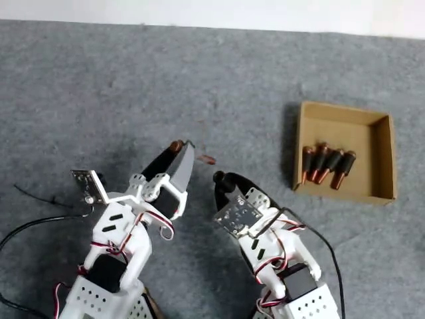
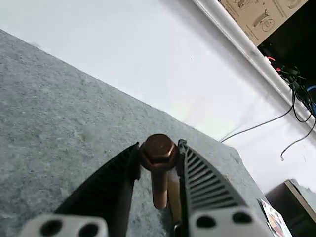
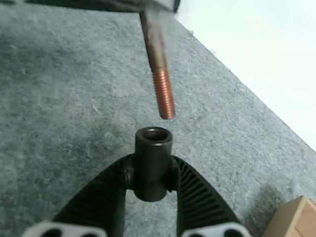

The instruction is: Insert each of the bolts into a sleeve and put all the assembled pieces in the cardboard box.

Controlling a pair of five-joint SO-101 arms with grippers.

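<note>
above the grey felt mat [image 1: 99,86], between the two arms, the insertion step is in hand: the left gripper [image 2: 158,145] is clamped on a copper-coloured bolt [image 2: 159,168] near its hexagonal head, and the right gripper [image 3: 150,170] is closed around a dark sleeve [image 3: 153,155]. the sleeve's open bore faces the bolt's threaded tip, which hangs close but apart and slightly off line. next, by my judgement, the tip must be centred on the bore and pushed in straight. the bolt has a smooth shank and a ribbed end. four assembled pieces [image 1: 327,165] lie in the cardboard box [image 1: 339,123], well apart on the right.
</note>
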